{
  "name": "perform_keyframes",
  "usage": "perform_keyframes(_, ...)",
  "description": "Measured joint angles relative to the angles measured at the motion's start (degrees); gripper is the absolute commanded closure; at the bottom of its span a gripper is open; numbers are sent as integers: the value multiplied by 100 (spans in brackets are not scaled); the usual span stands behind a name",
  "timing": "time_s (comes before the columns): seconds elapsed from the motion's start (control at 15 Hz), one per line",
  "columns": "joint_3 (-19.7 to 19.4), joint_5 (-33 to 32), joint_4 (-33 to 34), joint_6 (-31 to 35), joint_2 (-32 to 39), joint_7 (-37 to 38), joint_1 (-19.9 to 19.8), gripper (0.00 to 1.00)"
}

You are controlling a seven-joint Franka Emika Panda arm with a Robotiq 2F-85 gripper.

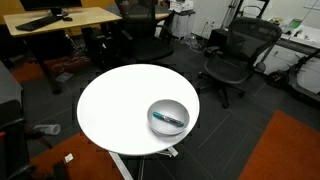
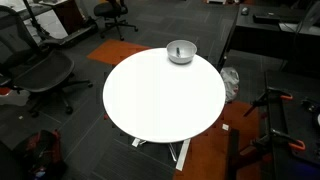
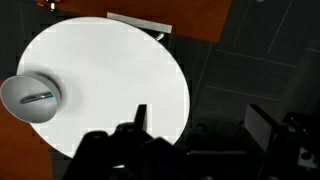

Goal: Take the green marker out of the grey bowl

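The grey bowl [image 1: 168,117] sits near the edge of the round white table [image 1: 115,105]. It also shows in an exterior view [image 2: 181,50] and at the left of the wrist view [image 3: 30,97]. The green marker [image 1: 169,119] lies inside the bowl, and the wrist view shows it there too [image 3: 40,97]. My gripper [image 3: 200,125] appears only in the wrist view. It is open and empty, high above the table's edge and far to the right of the bowl. The arm does not show in either exterior view.
Black office chairs [image 1: 232,55] and a wooden desk [image 1: 60,18] stand around the table. Another chair [image 2: 40,70] stands beside it. Orange carpet patches [image 1: 285,150] lie on the dark floor. Dark equipment [image 2: 275,120] stands near the table.
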Motion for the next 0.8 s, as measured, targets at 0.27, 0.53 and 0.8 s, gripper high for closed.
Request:
perform_keyframes(0.27,0,0,0,0,0,0,0,0)
perform_keyframes(0.53,0,-1,0,0,0,0,0,0)
perform_keyframes(0.8,-55,-65,-3,0,4,1,-65,0)
